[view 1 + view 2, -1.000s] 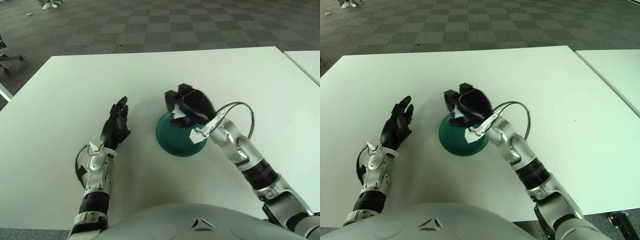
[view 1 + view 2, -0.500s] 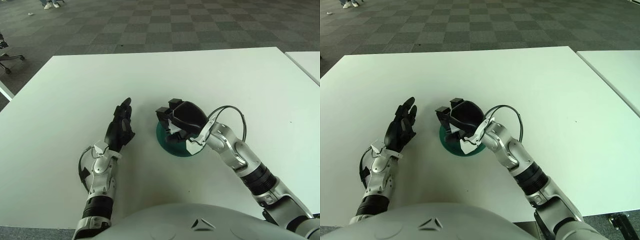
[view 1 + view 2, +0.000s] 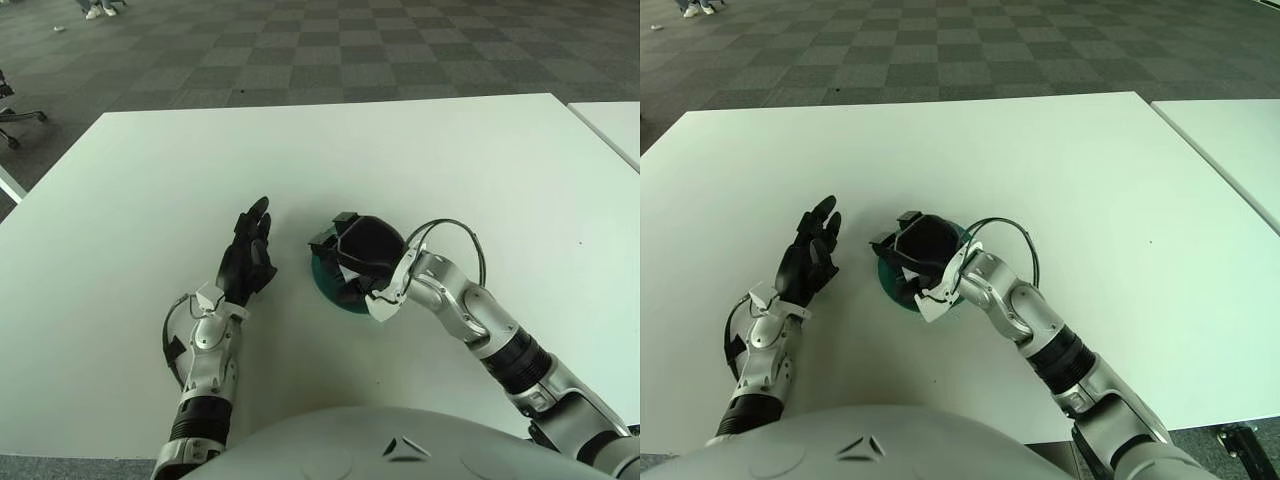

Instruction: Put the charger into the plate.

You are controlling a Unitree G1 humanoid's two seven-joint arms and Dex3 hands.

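The charger is hidden under the right hand, so its orientation cannot be determined. The round dark-green plate is covered by that hand, fingers nearly closed. The left hand is held beside it, fingers extended, over the smooth white table.

White table, green plate on it.

Office, carpet tiles, white table
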